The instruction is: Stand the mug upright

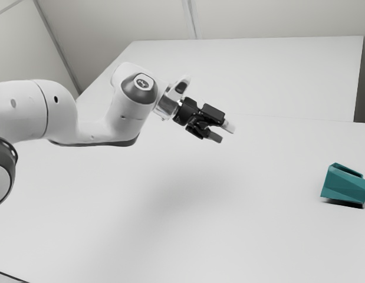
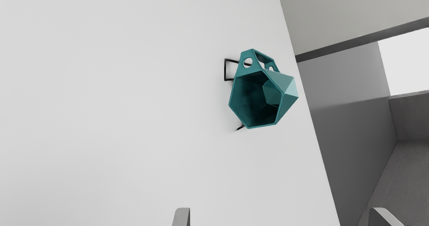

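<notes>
white worktop (image 1: 259, 236) beneath it, the pincer (image 1: 222, 132) hangs open and empty, likely spread for a grip; well apart, the mug (image 1: 345, 186) lies on its side, handle (image 2: 255, 64) up, mouth (image 2: 253, 98) facing the pincer, so it needs righting.

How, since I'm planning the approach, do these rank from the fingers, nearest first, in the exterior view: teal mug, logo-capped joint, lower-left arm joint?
1. Logo-capped joint, just up the arm.
2. Teal mug, on its side, exterior view's right.
3. Lower-left arm joint, exterior view's left edge.
</notes>
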Motion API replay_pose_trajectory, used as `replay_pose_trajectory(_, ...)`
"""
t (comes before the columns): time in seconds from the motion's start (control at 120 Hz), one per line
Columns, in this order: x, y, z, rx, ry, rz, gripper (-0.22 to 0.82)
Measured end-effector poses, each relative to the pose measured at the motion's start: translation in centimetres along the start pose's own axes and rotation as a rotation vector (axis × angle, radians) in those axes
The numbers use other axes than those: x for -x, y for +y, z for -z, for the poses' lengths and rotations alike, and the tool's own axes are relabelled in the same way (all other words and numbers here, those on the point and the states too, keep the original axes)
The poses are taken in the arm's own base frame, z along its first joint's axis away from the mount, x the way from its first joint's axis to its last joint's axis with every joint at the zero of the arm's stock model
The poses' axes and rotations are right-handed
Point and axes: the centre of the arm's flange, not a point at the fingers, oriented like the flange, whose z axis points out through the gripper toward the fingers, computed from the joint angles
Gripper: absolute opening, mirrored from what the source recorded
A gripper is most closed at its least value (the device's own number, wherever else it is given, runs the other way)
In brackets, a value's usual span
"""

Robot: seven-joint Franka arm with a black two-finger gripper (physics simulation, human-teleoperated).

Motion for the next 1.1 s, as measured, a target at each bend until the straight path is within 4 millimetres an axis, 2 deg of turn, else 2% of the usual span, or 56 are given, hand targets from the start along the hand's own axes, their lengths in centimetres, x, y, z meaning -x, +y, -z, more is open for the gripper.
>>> replay_pose_trajectory(0.117, 0.5, -0.1, -3.0, 0.043, 0.006, -0.050, 0.58)
replay_pose_trajectory(0.367, 1.1, -0.6, -7.3, 0.080, 0.008, -0.167, 0.58)
replay_pose_trajectory(0.55, 0.4, -0.4, -10.6, 0.094, -0.001, -0.259, 0.58)
replay_pose_trajectory(1.1, -1.0, 1.9, -17.3, 0.106, -0.015, -0.311, 0.58)
